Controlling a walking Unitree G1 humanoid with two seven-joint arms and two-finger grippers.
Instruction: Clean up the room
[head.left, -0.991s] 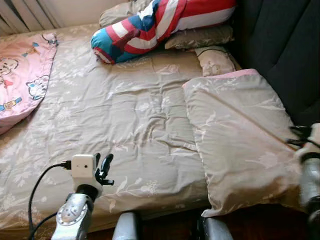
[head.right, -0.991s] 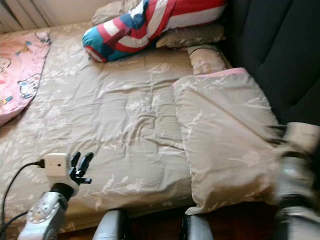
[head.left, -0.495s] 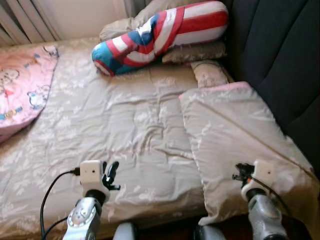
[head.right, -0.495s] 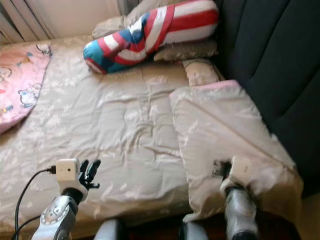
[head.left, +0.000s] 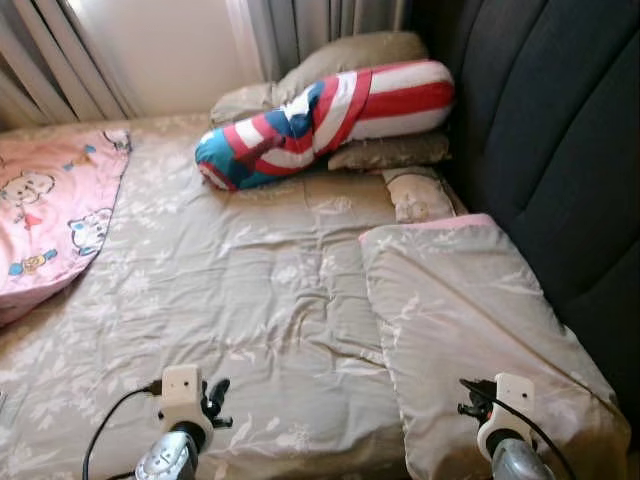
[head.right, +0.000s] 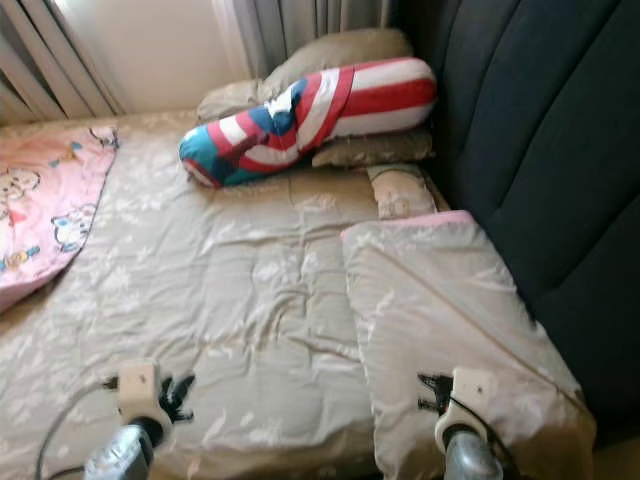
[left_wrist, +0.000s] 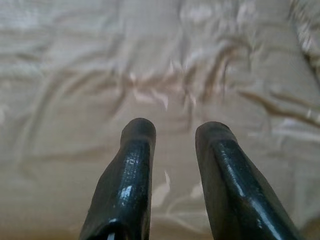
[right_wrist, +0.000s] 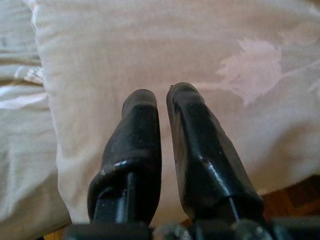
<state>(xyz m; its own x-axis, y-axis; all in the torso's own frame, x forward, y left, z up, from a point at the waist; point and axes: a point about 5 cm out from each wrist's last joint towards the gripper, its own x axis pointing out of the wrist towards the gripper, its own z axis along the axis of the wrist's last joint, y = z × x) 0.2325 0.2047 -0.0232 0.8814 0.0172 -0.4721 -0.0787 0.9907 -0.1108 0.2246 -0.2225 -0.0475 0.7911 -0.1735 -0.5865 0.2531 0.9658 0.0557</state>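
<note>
Over the folded quilt (head.left: 470, 310) my right end effector (right_wrist: 162, 97) has swung in, nearly closed and empty; left end effector (left_wrist: 172, 131) apart, so folding's next I guess.

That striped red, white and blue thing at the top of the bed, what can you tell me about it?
It is a long bolster pillow, a soft stuffed tube in red and white stripes with a blue end toward the bed's middle. It lies slanted across the head of the bed, its red-striped end near the dark padded headboard. It rests on beige pillows and the beige floral quilt. Neither gripper is near it.
</note>
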